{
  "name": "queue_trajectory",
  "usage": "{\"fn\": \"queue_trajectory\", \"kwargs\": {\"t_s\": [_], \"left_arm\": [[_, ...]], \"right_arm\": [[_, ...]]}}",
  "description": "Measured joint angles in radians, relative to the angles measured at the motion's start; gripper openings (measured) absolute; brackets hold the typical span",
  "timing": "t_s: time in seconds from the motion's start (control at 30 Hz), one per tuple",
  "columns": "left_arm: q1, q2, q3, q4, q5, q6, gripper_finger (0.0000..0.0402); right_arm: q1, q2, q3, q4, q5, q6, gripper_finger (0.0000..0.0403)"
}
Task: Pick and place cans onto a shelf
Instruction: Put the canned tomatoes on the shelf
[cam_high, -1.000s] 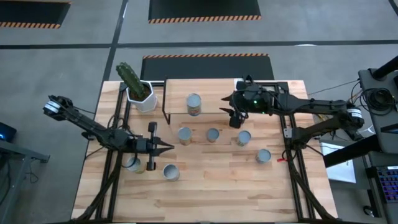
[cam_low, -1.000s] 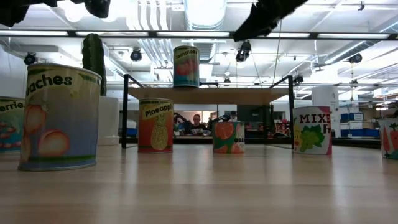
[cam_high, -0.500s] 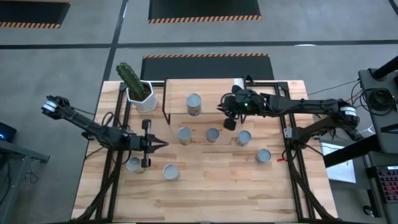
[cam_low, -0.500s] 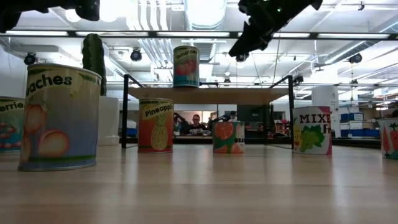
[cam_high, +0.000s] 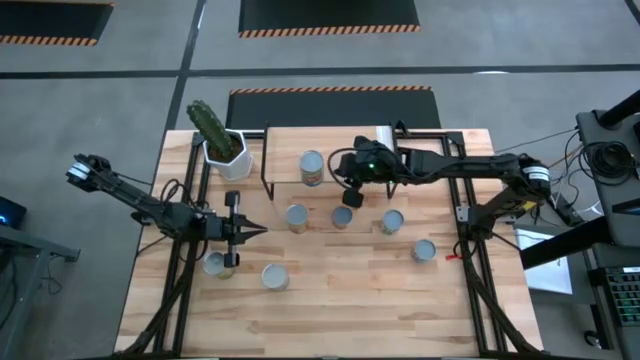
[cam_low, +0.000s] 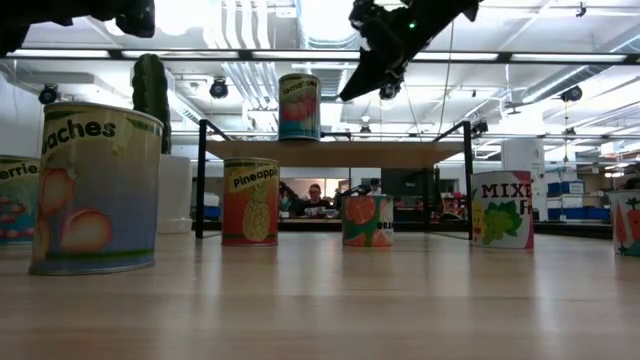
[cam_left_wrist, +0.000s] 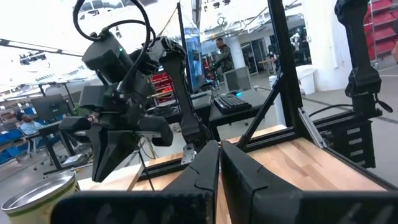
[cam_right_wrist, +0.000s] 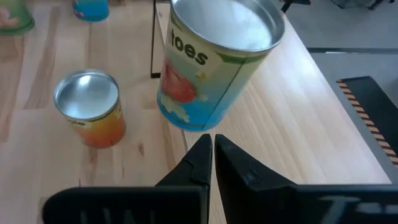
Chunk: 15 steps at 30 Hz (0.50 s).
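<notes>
The cans are small tins with shiny silver tops and bright fruit or vegetable labels. In the low view, left to right: a cherries can at the edge, a big near peaches can, a pineapple can, a tomatoes can up on the shelf, a short can under it, a mixed can, and a sliver of another can at the right edge.

From above I count seven cans: six on the table and one on the shelf. The tabletop is light wood planks with black frame rails, standing on a grey floor with hazard-striped mats. A white pot with a green cactus sits at the table's far left corner. Beyond the table is a workshop with ceiling lights and desks; people sit far off.

The shelf is a light board on thin black wire legs, at the far middle of the table, with the tomatoes can near its left end.

The left gripper hangs over the left half of the table, fingers pressed together and empty, just beyond the leftmost can.

The right gripper is above the shelf's front edge, just right of the tomatoes can, fingers closed on nothing; its wrist view shows that can just past the fingertips, not touching.
</notes>
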Motion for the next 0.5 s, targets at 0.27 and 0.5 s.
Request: {"fn": "queue_trajectory", "kwargs": {"t_s": [0.27, 0.5], "left_arm": [[0.0, -0.024, 0.0, 0.0, -0.088, 0.075, 0.0], [0.0, -0.06, 0.0, -0.01, -0.177, 0.077, 0.0]], "right_arm": [[0.0, 0.068, 0.074, 0.003, -0.001, -0.022, 0.0009], [0.0, 0.134, 0.117, 0.002, -0.01, -0.041, 0.0009]]}}
